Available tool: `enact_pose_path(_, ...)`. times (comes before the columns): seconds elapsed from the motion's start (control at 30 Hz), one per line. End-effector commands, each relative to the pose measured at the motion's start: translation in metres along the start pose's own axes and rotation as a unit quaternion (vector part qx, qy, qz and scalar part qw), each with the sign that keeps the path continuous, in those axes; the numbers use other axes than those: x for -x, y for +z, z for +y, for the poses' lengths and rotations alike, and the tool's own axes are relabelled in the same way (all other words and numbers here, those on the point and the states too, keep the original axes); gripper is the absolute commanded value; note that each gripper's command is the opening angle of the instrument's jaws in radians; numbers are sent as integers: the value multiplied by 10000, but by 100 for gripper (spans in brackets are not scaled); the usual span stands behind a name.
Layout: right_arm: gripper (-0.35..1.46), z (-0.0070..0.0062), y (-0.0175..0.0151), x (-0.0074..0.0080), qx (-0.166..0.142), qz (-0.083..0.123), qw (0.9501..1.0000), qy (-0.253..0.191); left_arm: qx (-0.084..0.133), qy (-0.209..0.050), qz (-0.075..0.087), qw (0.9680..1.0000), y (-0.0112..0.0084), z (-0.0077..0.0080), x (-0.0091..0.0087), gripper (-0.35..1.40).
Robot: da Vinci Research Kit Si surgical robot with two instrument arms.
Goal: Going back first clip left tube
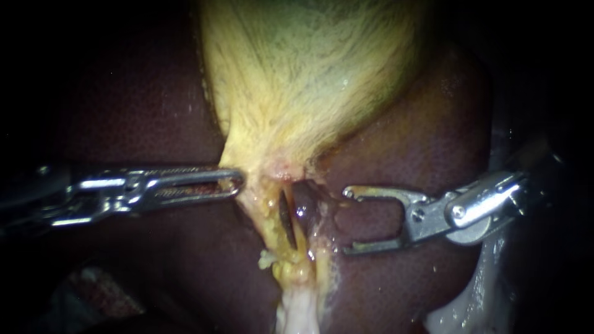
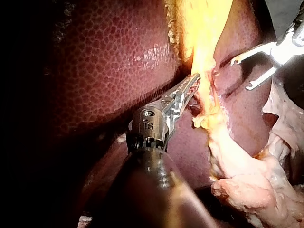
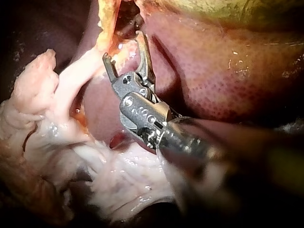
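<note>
The yellow gallbladder (image 1: pixel 297 68) narrows to a neck over the dark red liver (image 1: pixel 142 105). My left instrument (image 1: pixel 238 179) comes in from the left, jaws shut on the neck's yellow tissue; the left wrist view shows its tips (image 2: pixel 194 78) in that tissue. Below the neck, a dark narrow gap sits between the tubes. My right instrument (image 1: pixel 346 221) stands just right of the tubes, jaws wide open and empty. It also shows in its own wrist view (image 3: pixel 122 45) and the left wrist view (image 2: pixel 240 74).
Pale fatty tissue (image 1: pixel 297 312) hangs below the tubes and spreads wide under my right instrument (image 3: pixel 95 161). Liver surface (image 1: pixel 396 154) lies behind both instruments. Glistening pale tissue (image 1: pixel 476 297) sits at the lower right.
</note>
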State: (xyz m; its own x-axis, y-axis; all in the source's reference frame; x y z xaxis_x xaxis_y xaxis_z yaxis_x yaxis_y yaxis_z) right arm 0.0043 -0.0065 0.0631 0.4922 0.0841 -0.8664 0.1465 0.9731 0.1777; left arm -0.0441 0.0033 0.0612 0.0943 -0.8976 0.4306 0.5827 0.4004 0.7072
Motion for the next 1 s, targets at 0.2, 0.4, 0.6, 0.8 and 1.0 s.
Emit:
enact_pose_path(0.2, 61, -1, -5, 0, -18, -6, 9998, -174, -24, 36, 2, 10000, 18, 4, -10, -35)
enact_pose_path(0.4, 61, 0, -8, 1, -25, -7, 9994, -350, -54, 55, 9, 10000, 40, 11, -15, -35)
enact_pose_path(0.6, 60, 0, -10, -1, -33, -6, 9989, -464, -92, 63, 23, 9999, 56, 12, -16, -35)
enact_pose_path(0.8, 60, 0, -12, -1, -36, -5, 9988, -493, -113, 74, 29, 9999, 64, 9, -20, -35)
enact_pose_path(1.0, 60, 0, -14, -1, -40, -3, 9988, -490, -138, 80, 23, 9999, 67, 7, -22, -35)
